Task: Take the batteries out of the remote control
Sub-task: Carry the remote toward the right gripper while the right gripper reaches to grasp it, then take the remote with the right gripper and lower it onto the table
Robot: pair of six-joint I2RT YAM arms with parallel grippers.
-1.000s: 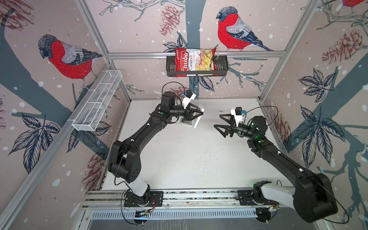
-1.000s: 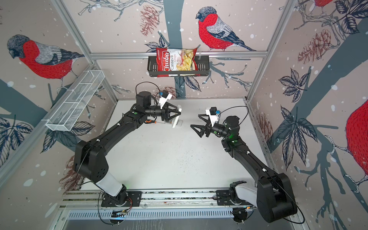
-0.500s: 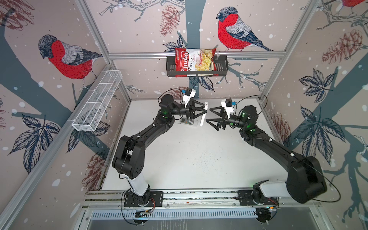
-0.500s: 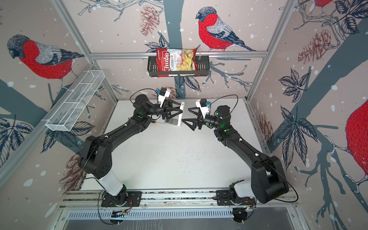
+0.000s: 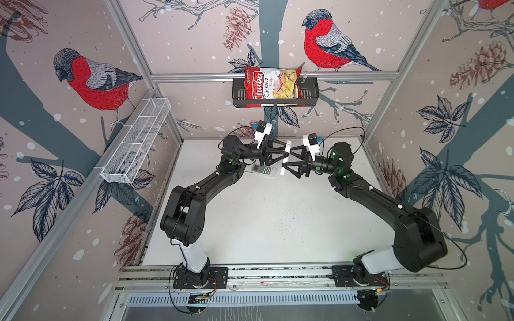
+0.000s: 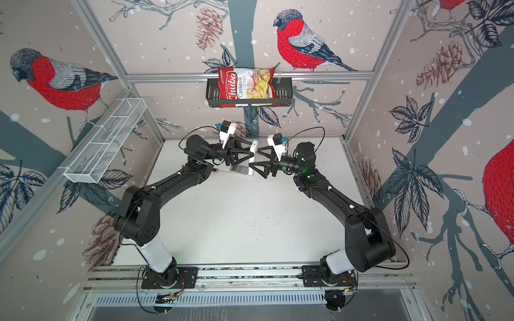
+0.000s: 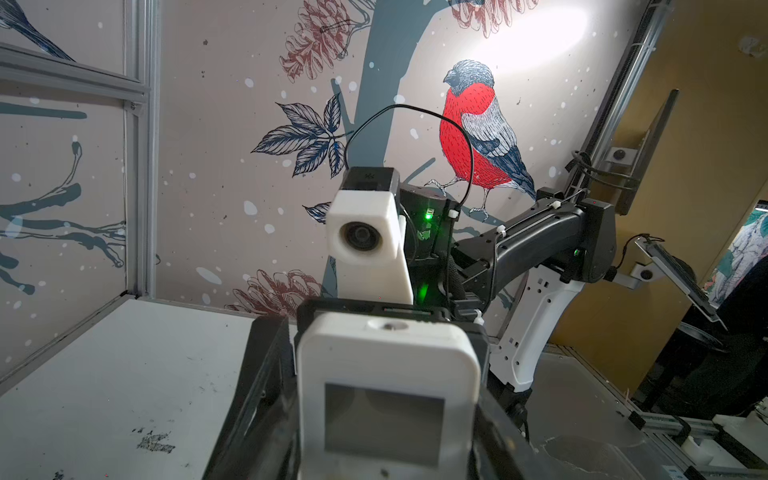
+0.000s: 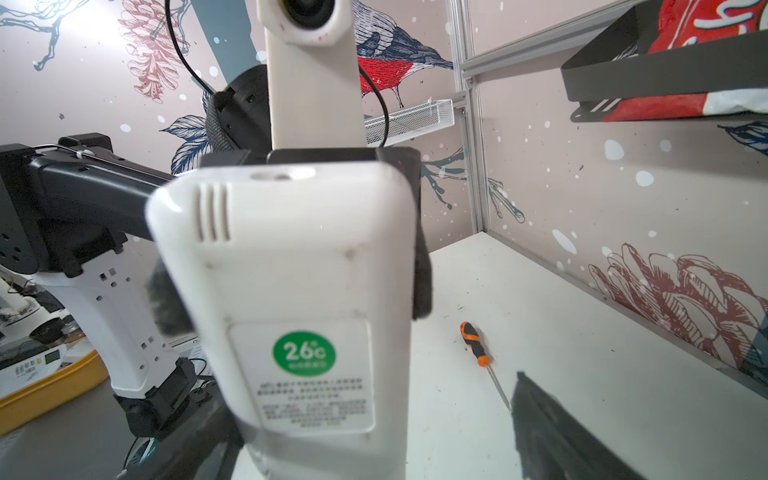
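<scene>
While left pincer [image 5: 283, 156] clamps the remote [image 8: 291, 270], right pincer [image 5: 287, 159] gapes near it, cover [image 8: 299, 399] shut, batteries out of sight.

Close up, the left gripper [image 7: 382, 399] clamps a white remote [image 7: 384, 361]; behind it the right arm's camera [image 7: 361, 239] stares back over the white table [image 7: 124, 374].

Front and middle of desk [image 5: 264, 222] bare, wide room to pass. Back centre crowded: left arm [image 5: 211, 180] and right arm [image 5: 370, 194] meet around upright remote [image 5: 286, 157], with flat remote [image 5: 264, 170] on desk close by. Screwdriver [image 8: 478, 349] lies near left arm. Black shelf [image 5: 308, 93] hangs on back wall above.
</scene>
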